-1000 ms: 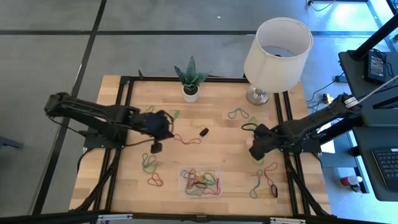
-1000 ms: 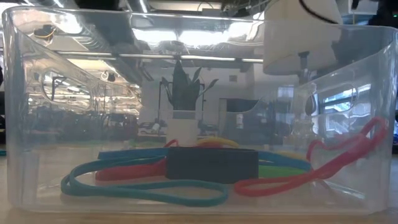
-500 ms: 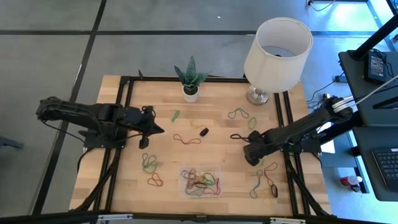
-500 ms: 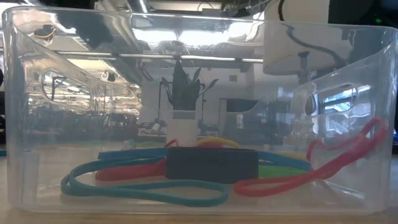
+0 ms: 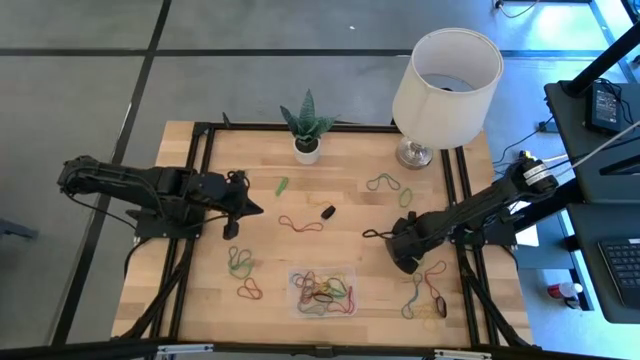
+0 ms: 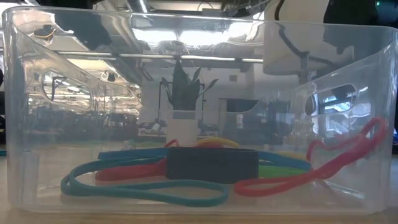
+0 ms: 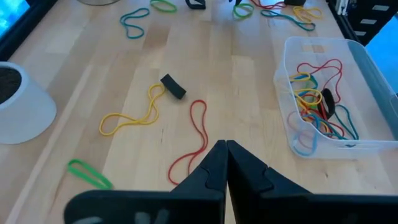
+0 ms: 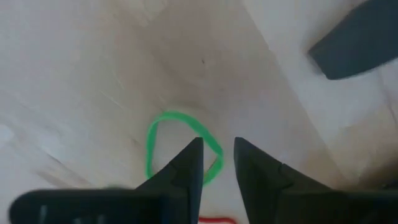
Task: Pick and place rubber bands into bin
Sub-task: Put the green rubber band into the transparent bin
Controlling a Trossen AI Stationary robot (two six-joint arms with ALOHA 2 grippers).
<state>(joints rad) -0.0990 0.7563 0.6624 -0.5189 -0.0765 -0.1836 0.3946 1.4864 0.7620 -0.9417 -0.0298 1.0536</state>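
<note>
Green rubber band (image 8: 180, 146) lying flat on the wooden surface (image 5: 350, 200), right of the clear bin (image 5: 322, 291). Thin, floppy, light, probably best pinching one strand and lifting slow. Right gripper (image 8: 217, 163) hovering right above it, fingers (image 8: 186, 165) parted a little, gripping nothing. Left gripper (image 7: 225, 163) waiting over the surface's left side, fingers pressed together, empty.
</note>
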